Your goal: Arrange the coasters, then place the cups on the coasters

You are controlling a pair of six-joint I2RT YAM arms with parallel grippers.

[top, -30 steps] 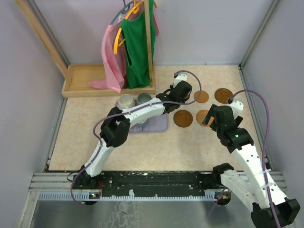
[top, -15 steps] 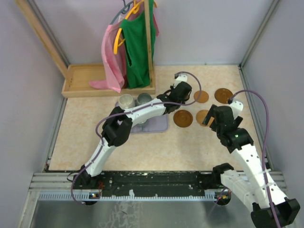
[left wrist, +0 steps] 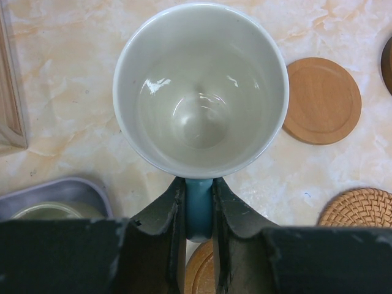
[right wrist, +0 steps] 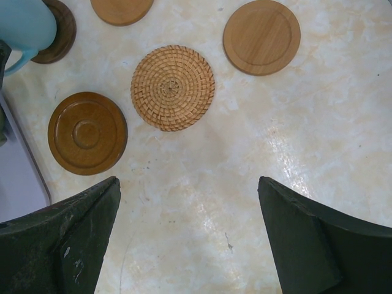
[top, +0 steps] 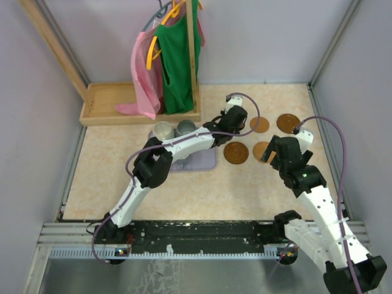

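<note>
— Coasters laid out?

— Yes, the flat round brown coasters (right wrist: 87,133) lie spread at the far right.

— Cups?

— Barely begun. The left gripper (left wrist: 199,208) is clamped on the white-and-blue ceramic mug (left wrist: 199,92) at the dark wooden coaster (right wrist: 60,33). The right gripper (right wrist: 187,184) gapes empty. Grey mugs (top: 163,130) sit on the lavender rectangular tray (top: 202,163).

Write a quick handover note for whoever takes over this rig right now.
Left gripper: shut on the handle of the white and blue cup, over the dark coaster; landed or not, unclear.
Right gripper: open, empty, above the woven coaster.
Done: coasters spread on the table.
To do: release this cup, then move the three cups off the lavender tray onto coasters.
</note>
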